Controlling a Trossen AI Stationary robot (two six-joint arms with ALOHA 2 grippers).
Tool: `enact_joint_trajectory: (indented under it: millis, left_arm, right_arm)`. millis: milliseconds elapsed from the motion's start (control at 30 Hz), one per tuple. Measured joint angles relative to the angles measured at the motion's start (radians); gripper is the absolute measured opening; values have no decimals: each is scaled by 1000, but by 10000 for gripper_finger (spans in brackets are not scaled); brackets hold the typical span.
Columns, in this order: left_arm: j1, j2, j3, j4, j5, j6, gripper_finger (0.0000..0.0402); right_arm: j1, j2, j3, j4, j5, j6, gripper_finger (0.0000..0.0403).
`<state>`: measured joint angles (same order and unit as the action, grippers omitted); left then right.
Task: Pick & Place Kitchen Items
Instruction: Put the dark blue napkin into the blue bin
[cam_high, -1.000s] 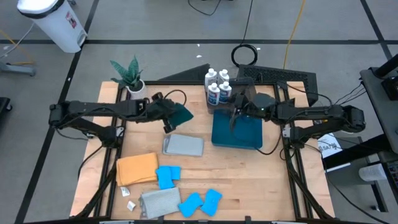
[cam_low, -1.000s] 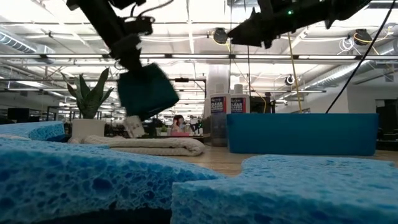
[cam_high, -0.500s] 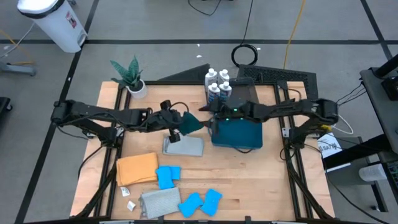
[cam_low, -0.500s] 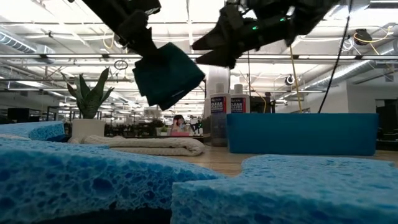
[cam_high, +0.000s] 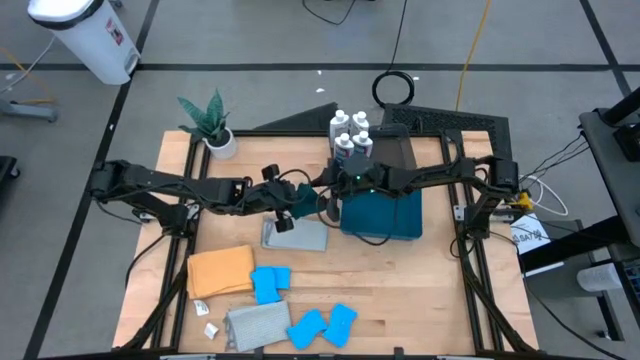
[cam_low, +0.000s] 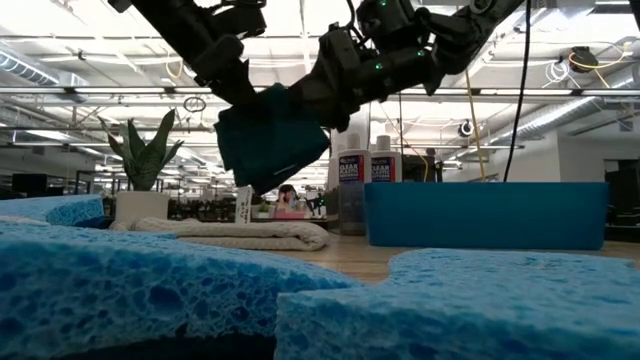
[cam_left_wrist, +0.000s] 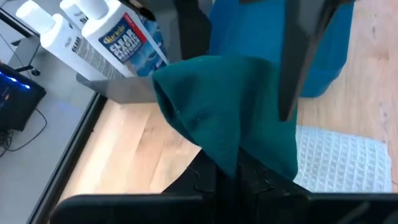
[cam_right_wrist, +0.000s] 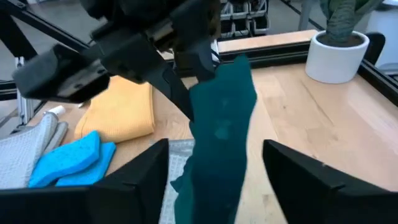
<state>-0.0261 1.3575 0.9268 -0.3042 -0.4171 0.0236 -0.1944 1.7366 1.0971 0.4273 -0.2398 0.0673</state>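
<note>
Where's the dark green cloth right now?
High view: the dark green cloth hangs mid-table in the left gripper, above the grey cloth, just left of the blue bin. The open right gripper straddles it.

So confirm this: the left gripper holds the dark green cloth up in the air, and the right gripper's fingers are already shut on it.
Not quite. The left gripper does hold the dark green cloth in the air, but the right gripper is not shut on it. The right wrist view shows its fingers spread wide, one on each side of the hanging cloth, not yet closed.
</note>
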Motion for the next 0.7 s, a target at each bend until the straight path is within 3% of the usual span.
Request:
enact_joint_trajectory:
  millis: [267, 333, 433, 533, 700]
  left_arm:
    - [-2, -1, 0, 25, -3, 7, 25]
    - [-2, -1, 0, 25, -24, -67, 41]
    - [6, -7, 0, 20, -74, -171, 87]
    - [8, -19, 0, 14, -156, -167, 148]
    - [8, -32, 1, 21, -218, -77, 236]
  right_arm:
    - [0, 0, 0, -37, -1, -53, 62]
    - [0, -11, 0, -64, -1, -82, 19]
    - [-1, -63, 2, -138, 9, -106, 10]
    - [4, -141, 3, -268, 55, -88, 4]
    - [75, -268, 2, -488, 311, -49, 2]
